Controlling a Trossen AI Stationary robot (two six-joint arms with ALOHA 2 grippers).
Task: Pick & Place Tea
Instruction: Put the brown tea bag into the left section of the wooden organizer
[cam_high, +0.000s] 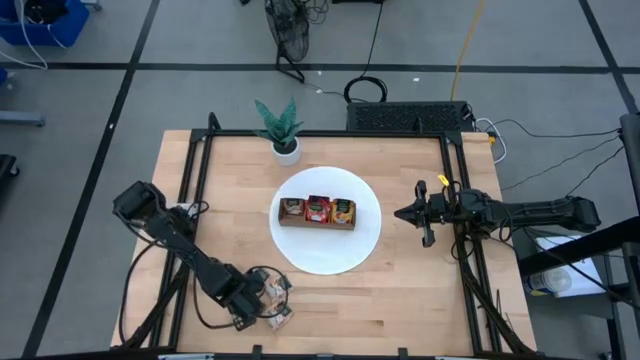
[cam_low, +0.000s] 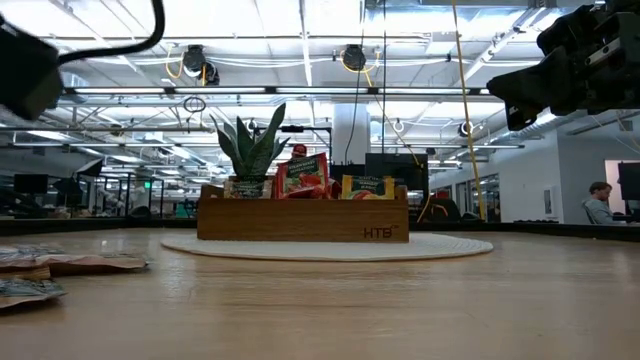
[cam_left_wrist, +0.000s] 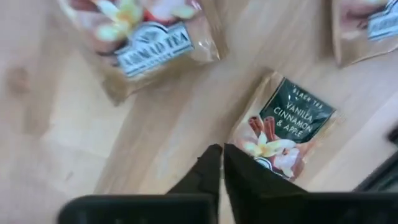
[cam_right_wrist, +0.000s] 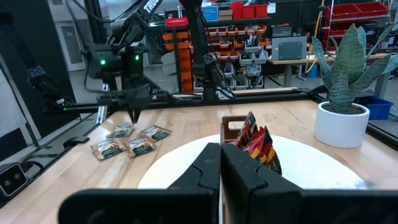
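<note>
Robotics lab/workshop: parts-bin shelving (cam_right_wrist: 249, 31), ceiling strip lights (cam_low: 300, 95), floor cables (cam_high: 365, 90), fan (cam_high: 290, 35).

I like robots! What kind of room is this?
Probably a robotics lab or workshop: shelves of red parts bins, a bare ceiling with hanging lights, and cables on the floor.

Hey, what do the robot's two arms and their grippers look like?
Both arms are black and jointed, with boxy wrists. The left gripper has slim black fingers under a housing with two green lights. The right gripper is black too, its fingers tapering to points.
</note>
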